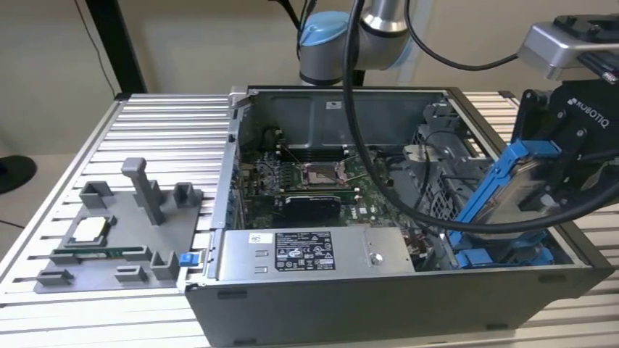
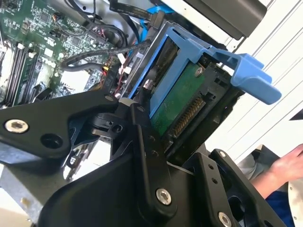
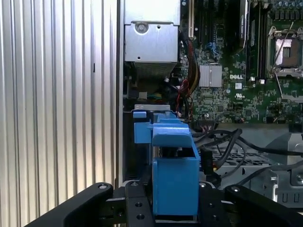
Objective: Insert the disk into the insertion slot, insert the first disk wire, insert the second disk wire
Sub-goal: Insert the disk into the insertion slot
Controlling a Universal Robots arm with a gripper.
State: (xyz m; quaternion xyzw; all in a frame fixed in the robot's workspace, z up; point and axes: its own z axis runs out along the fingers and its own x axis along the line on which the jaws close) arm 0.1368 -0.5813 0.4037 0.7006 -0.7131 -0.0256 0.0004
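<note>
The disk, a silver drive in a bright blue frame, hangs tilted above the open computer case at the exterior view's right. My gripper is shut on it, gripping both sides. In the second wrist view the disk shows its green board and connector between my black fingers. In the first wrist view the blue frame sits in my gripper. The insertion slot, with blue rails, lies just below the disk's lower end. Its blue tab also shows beyond the frame.
A silver power-supply box lies along the case's front wall. The motherboard fills the case floor, and black cables run near the slot. A grey fixture stands at the exterior view's left. A person's hand is beside the case.
</note>
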